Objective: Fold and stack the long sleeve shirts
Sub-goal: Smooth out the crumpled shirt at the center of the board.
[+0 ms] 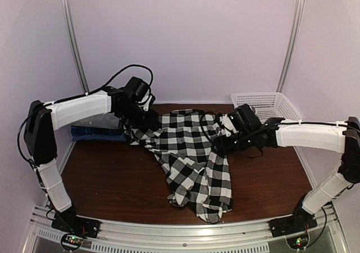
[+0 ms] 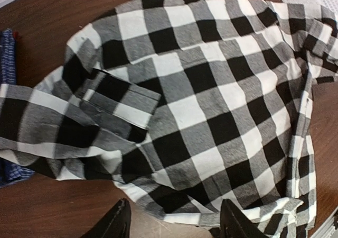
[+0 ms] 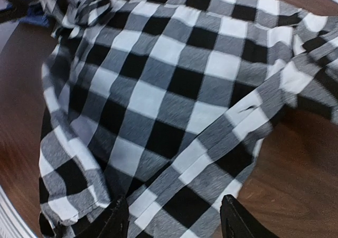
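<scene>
Plaid shirt [image 1: 194,157] lies rumpled and unfolded mid-frame on the worktop [image 1: 112,180]; a grey and a blue shirt [image 1: 95,132] sit apparently folded at left; left pincer [image 2: 174,205] and right pincer [image 3: 174,201] both gape, grasping nothing.

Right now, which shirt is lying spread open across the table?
The black-and-white plaid shirt, loose and rumpled in the middle; the grey and blue shirts sit as a compact pile at the left edge.

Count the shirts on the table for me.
3: the plaid shirt spread mid-table, and a folded grey shirt on top of a blue one far left, partly behind the left arm; more may be hidden there.
</scene>
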### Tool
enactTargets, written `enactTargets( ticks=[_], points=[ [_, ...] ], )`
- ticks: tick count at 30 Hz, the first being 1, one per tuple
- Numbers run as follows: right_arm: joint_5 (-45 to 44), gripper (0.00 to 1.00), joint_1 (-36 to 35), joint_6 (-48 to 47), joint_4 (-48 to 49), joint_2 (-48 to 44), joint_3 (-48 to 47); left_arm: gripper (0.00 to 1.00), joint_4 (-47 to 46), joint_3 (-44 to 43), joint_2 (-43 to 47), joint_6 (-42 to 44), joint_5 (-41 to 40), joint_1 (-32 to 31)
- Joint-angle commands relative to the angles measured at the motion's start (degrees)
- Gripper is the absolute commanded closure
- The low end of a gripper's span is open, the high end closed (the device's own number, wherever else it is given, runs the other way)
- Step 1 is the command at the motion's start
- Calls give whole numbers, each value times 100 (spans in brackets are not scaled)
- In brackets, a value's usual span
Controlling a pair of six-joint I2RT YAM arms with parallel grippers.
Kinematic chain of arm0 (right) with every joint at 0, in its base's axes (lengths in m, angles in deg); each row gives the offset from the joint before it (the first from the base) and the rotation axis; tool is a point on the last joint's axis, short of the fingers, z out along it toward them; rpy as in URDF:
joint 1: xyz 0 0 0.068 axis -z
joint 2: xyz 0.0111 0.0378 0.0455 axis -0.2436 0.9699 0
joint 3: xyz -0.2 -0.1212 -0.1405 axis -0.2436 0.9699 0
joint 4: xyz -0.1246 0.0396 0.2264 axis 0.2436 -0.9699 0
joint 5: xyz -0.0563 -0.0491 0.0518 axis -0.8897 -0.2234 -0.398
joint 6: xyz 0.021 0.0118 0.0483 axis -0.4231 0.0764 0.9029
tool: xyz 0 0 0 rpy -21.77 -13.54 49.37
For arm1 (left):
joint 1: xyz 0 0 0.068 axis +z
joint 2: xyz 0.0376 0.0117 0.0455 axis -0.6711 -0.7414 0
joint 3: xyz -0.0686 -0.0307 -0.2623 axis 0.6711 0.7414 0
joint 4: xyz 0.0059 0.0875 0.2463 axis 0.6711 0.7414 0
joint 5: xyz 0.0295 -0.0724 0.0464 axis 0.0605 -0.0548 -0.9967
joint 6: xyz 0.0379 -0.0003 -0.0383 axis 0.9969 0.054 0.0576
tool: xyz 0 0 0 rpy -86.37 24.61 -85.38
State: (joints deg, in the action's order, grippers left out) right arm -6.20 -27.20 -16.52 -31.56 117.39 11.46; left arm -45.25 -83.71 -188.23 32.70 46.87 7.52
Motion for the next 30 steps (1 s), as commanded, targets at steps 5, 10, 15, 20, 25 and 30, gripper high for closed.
enactTargets(
  ticks=[5, 10, 15, 20, 25, 30],
  points=[
    [780, 39, -913, 342, 1228, 154, 770, 42, -848, 1164, 647, -659, 223, -228],
    [718, 38, -977, 238, 1621, 609, 790, 43, -1032, 1723, 1155, -793, 212, -228],
    [793, 43, -973, 200, 1752, 1011, 723, 43, -1150, 2273, 1664, -918, 189, -228],
    [973, 71, -999, 294, 1853, 969, 748, 43, -1196, 2615, 2068, -989, 129, -228],
    [917, 100, -1071, 355, 1618, 547, 633, 43, -1220, 2693, 2290, -984, 98, -228],
    [998, 100, -1118, 519, 1279, -158, 444, 43, -1210, 2659, 2452, -951, 67, -228]
  ],
)
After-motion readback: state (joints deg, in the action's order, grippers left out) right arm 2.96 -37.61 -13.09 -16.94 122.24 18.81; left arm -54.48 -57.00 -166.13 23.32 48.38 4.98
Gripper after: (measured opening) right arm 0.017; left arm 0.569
